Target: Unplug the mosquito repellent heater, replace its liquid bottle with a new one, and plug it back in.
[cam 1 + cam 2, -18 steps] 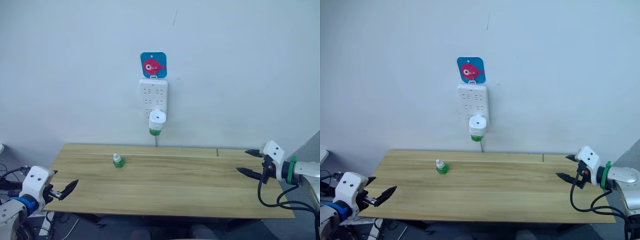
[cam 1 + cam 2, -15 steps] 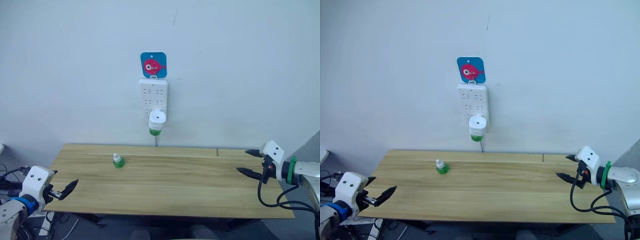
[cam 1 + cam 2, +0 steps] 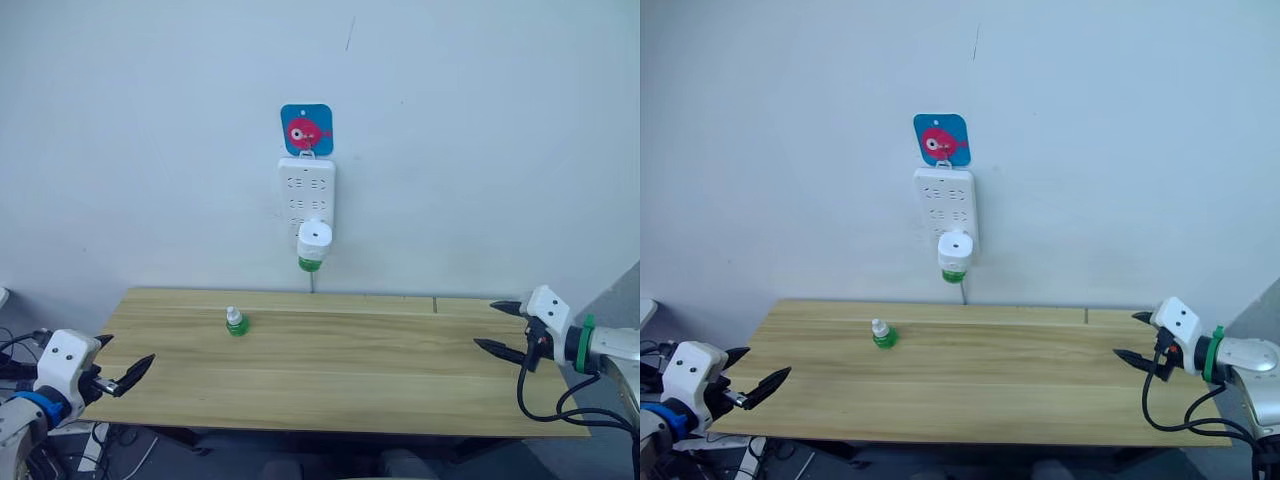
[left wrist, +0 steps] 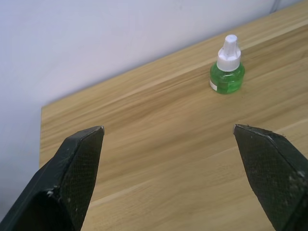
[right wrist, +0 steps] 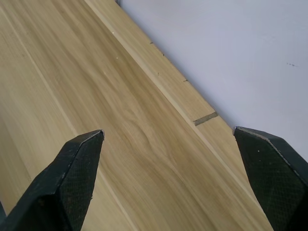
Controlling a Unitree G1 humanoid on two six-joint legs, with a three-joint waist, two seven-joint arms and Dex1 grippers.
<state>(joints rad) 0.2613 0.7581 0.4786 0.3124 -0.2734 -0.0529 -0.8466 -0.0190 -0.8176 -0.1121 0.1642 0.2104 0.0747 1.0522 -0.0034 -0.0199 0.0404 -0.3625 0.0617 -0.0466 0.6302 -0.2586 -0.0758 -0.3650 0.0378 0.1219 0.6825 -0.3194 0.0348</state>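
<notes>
On the far wall, above the back edge of the wooden table (image 3: 330, 380), the mosquito repellent heater (image 3: 314, 239) sits plugged into the lowest sockets of a tall white power strip (image 3: 306, 190), with its green bottle (image 3: 311, 264) hanging beneath it and a blue sticker with a pink fish (image 3: 306, 130) just above the strip. A spare bottle (image 3: 236, 322), green with a white cap, stands upright on the table, left of centre and towards the wall.

Both arms hang low at the near corners. The left gripper (image 3: 118, 372) hovers off the left edge of the table with its two black fingers spread and nothing between them; the right gripper (image 3: 497, 328) hovers over the right end, likewise released and empty. Each is well apart from the heater and from the spare bottle.

By my reckoning the job has not yet begun: the heater is still in its socket. The first move calls for one arm to rise towards the wall, close around the rounded white body, and pull it straight out without tugging the strip off its hook.
</notes>
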